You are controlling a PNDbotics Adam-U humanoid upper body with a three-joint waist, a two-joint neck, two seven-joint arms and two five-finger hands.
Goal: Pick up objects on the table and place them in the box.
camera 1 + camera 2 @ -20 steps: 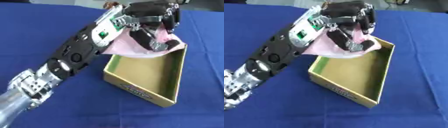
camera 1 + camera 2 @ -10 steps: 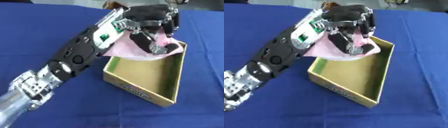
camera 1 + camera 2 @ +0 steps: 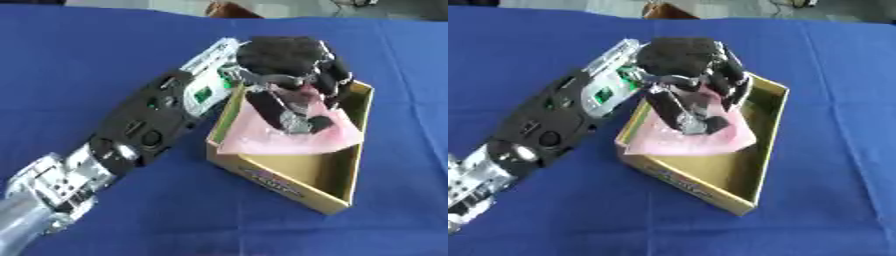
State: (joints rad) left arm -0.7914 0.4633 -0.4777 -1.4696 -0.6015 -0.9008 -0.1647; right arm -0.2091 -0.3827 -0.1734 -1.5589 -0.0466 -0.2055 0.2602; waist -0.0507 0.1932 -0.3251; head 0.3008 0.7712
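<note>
Reaching in from the lower left, my left arm [image 3: 140, 135] crosses the blue table [image 3: 79, 55] and ends with my left hand [image 3: 293, 75] directly over the box [image 3: 302, 182]. My hand covers much of what lies below it: the far part of the box interior and the upper portion of the pink item [image 3: 289, 140] are hidden behind the palm and fingers. My lower forearm is cut off at the bottom left corner. My right hand shows in neither eye view.

My fingers [image 3: 677, 111] curl downward and are opening to let the pink item go into the box. Whether the item's underside rests on the box floor cannot be determined from these views; its lower edge lies across the box interior and overlaps the left wall.

The pink item is a flat, soft-looking piece, pale pink, with a slightly glossy, wrinkled surface, roughly rectangular. Its exact type cannot be made out.

The box is open-topped, shallow, yellow-tan, set at an angle to the table edge, with a printed label on its near outer wall; the print is unreadable. At the far edge of the table a brown shape [image 3: 232, 10] is partly cut off and not identifiable.
</note>
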